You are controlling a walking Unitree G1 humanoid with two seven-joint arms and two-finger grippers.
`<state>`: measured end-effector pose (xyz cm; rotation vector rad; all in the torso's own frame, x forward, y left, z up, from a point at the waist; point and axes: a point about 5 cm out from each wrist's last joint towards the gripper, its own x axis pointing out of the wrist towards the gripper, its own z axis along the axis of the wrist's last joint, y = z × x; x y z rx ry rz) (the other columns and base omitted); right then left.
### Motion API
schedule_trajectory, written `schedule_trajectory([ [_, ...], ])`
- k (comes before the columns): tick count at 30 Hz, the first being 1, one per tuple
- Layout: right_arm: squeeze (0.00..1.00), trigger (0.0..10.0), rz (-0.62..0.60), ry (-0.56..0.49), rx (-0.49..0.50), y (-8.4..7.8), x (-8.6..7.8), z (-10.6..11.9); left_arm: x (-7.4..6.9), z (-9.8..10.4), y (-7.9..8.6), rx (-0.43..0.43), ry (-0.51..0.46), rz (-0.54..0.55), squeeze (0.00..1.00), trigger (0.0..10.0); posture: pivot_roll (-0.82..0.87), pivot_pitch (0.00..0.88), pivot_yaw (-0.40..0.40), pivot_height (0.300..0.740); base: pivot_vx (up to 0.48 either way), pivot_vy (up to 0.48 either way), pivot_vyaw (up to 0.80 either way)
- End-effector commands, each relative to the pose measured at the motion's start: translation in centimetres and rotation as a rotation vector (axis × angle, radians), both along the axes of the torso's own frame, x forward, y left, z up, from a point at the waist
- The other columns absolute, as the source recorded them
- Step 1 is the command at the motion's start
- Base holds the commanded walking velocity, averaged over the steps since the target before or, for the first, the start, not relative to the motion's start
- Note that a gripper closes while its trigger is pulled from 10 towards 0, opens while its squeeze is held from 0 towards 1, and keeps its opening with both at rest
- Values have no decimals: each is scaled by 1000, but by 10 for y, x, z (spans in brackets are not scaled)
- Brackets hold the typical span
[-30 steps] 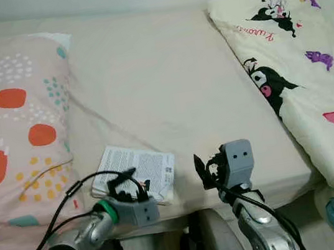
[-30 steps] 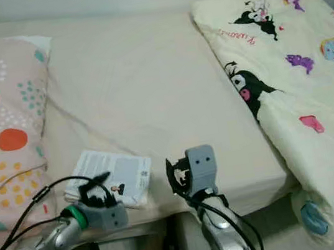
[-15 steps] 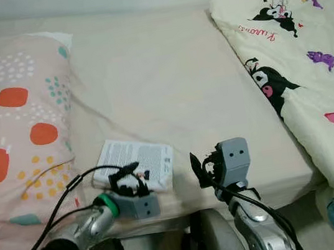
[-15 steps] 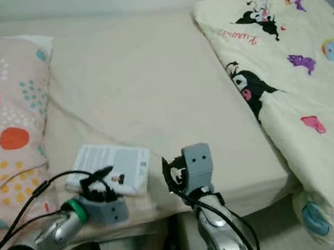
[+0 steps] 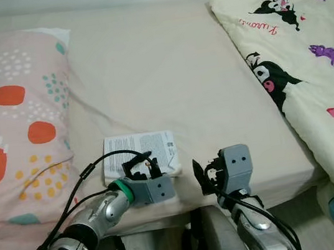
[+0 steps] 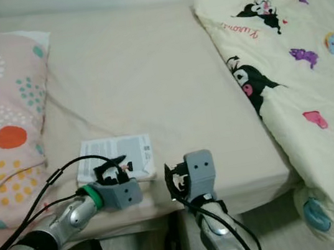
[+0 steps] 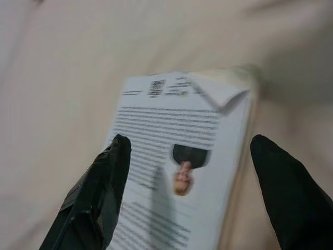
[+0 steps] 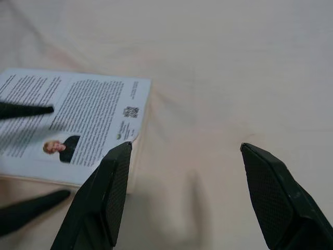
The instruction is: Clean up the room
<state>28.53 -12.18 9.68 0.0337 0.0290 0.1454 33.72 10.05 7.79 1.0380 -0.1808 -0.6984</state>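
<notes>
**Cream bed, white book at the near edge: left gripper is the closer one**

Cream sheet covers the bed (image 5: 167, 81), the largest surface, running from the far wall to the near edge. On the left lies a pink pillow (image 5: 8, 117) with orange and teal spots; on the right, a pale cartoon-print quilt (image 5: 310, 72) hangs over the bed's near right corner.

Task item: a white book (image 5: 140, 154), back cover up with printed text and a small portrait, lying flat on the sheet near the front edge, just right of the pillow. Long axis runs left–right.

Left gripper (image 5: 143, 165) sits at the book's near edge. Left wrist view: fingers (image 7: 99, 187) spread wide, straddling the cover, holding nothing; contact with the book cannot be told.

Right gripper (image 5: 203, 176) hovers to the right of the book, fingers (image 8: 112, 182) wide apart and empty, the book off past its left finger.

Judgement: left arm is nearer and already lined up across the book's short width; the right would have to shift left.
</notes>
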Motion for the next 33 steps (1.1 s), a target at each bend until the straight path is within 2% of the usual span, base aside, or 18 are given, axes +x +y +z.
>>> schedule_trajectory([
  [1,0,10000,-22,26,5,-4,-3,-6,-11,-12,1,-31,76,-31,0,10000,-64,281,-11,611,0,0,0],
  [5,0,10000,-28,21,7,-5,0,-5,-23,-17,5,-46,125,-121,0,10000,-55,271,-9,611,0,0,0],
  [7,0,10000,-28,21,7,-5,0,-5,-23,-17,5,-46,125,-121,0,10000,-55,271,-9,611,0,0,0],
  [8,0,10000,-30,20,7,-5,1,-5,-32,-19,11,-41,124,-166,0,10000,-43,263,-9,611,0,0,0],
  [10,0,10000,-33,12,10,-7,4,-4,-41,-11,27,-161,58,-69,0,10000,-14,230,-6,611,0,0,0],
  [11,0,10000,-38,-2,19,-8,6,-2,-40,2,33,-331,38,87,0,10000,-1,214,-6,611,0,0,0],
  [12,0,10000,-38,-2,19,-8,6,-2,-40,2,33,-331,38,87,0,10000,-1,214,-6,611,0,0,0],
  [13,0,10000,-42,-21,31,-10,7,1,-40,13,39,-487,34,219,0,10000,7,204,-7,611,0,0,0],
  [14,0,10000,-42,-21,31,-10,7,1,-40,13,39,-487,34,219,0,10000,7,204,-7,611,0,0,0],
  [15,0,10000,-41,-44,46,-10,8,6,-40,25,45,-640,31,328,0,10000,15,193,-7,611,0,0,0],
  [16,0,10000,-41,-44,46,-10,8,6,-40,25,45,-640,31,328,0,10000,15,193,-7,611,0,0,0],
  [17,0,10000,-28,-91,52,-10,9,17,-44,45,52,-820,5,438,0,10000,29,163,-2,611,0,0,0],
  [18,0,10000,-28,-91,52,-10,9,17,-44,45,52,-820,5,438,0,10000,29,163,-2,611,0,0,0],
  [19,0,10000,-19,-141,57,-10,10,29,-52,65,59,-971,-28,496,0,10000,41,133,-6,611,0,0,0],
  [20,0,10000,-17,-180,65,-11,11,38,-61,74,66,-1052,-37,535,0,10000,51,123,-12,611,0,0,0],
  [22,0,10000,-19,-201,71,-12,11,43,-67,77,70,-1089,-37,556,0,10000,55,114,-14,611,0,0,0],
  [25,0,10000,-45,-200,44,-16,11,41,-73,60,81,-1066,-8,620,0,10000,53,82,-20,615,0,0,0],
  [33,0,10000,-116,-146,12,-30,11,26,-70,52,88,-1001,16,665,0,10000,47,48,-35,629,0,0,0],
])
